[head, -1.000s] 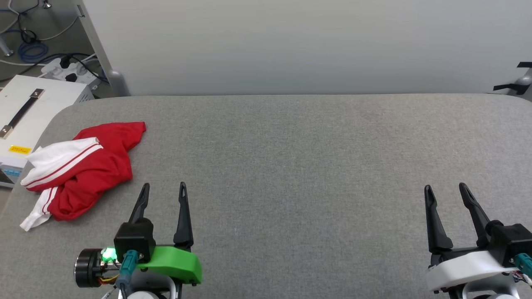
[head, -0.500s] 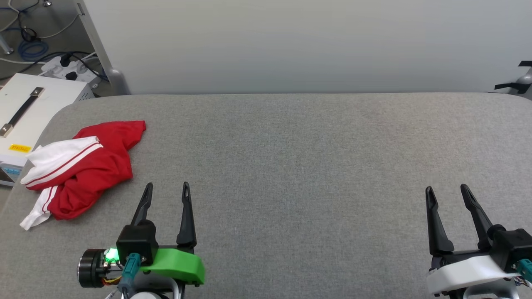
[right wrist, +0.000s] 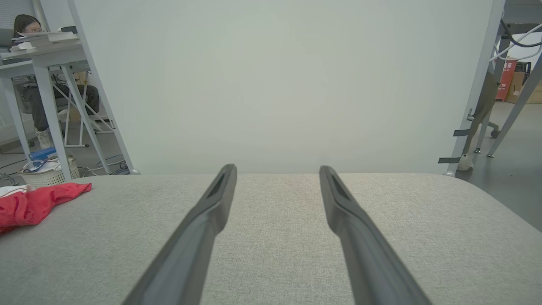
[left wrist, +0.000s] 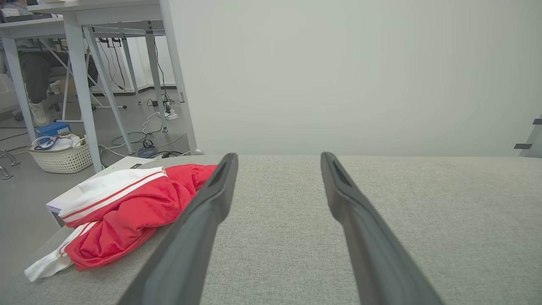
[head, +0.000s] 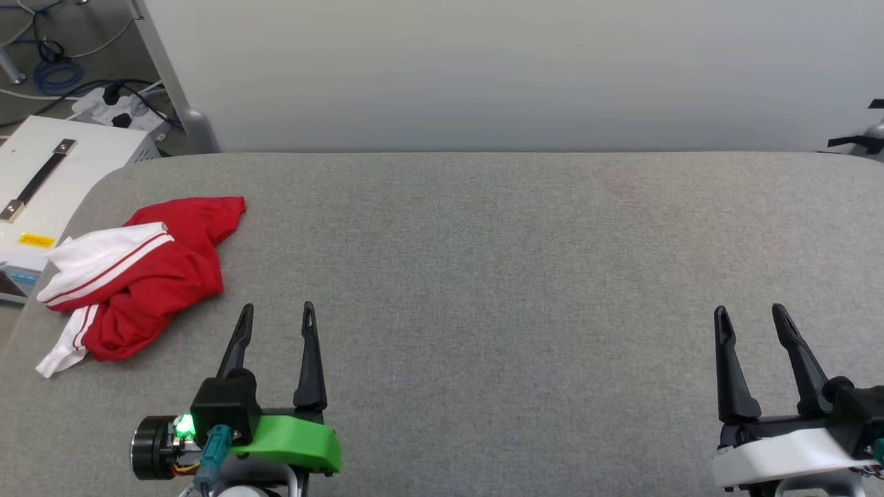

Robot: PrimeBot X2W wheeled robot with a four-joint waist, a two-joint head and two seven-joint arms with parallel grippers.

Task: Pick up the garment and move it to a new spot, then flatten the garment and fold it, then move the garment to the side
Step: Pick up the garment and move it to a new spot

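Two tools hang low over the near side of the grey cloth-covered desk (head: 483,262), both with their long dark fingers spread and nothing between them. The left tool (head: 277,308), on a green mount, points up the desk. The right tool (head: 750,309), on a white mount, sits well apart from it toward the desk's right end. The garment (head: 148,276) lies in a crumpled heap by the desk's left edge, near the left tool but not touching it: red cloth, a white sleeve striped in red on top, a white bit trailing toward the near corner. Beside the desk's left edge stands a white case (head: 69,172) with a black handle.
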